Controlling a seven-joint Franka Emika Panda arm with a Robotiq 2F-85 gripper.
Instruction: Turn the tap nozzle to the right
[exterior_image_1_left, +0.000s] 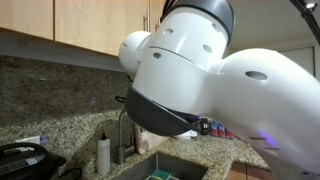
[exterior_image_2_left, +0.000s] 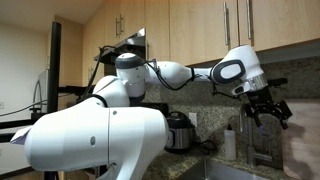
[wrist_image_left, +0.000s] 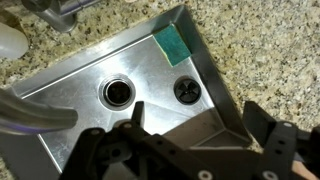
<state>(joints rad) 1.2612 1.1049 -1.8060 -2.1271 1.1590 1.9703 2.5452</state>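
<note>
Tap nozzle (exterior_image_1_left: 122, 132) stands left of centre in an exterior view, at back edge of sink (exterior_image_1_left: 180, 164), white soap bottle (exterior_image_1_left: 103, 154) just beside it. My gripper (wrist_image_left: 193, 110) hangs above sink basin, fingers (wrist_image_left: 138, 112) spread wide, nothing between them. Green sponge (wrist_image_left: 170, 45) lies in basin's upper corner. Blurred grey curve at lower left of wrist view: I can't tell if it's spout.

Light wooden cabinets (exterior_image_1_left: 70, 25) with slim metal handles hang along the wall in both exterior views, above a speckled brown granite backsplash (exterior_image_1_left: 60, 95). The same granite forms the countertop (wrist_image_left: 270, 60), which surrounds a stainless-steel sink (wrist_image_left: 80, 85) with one round drain opening and a black drain cover on its floor. In an exterior view a plain white wall (exterior_image_2_left: 20, 50) stands off to one side, and the light is warm and even.
</note>
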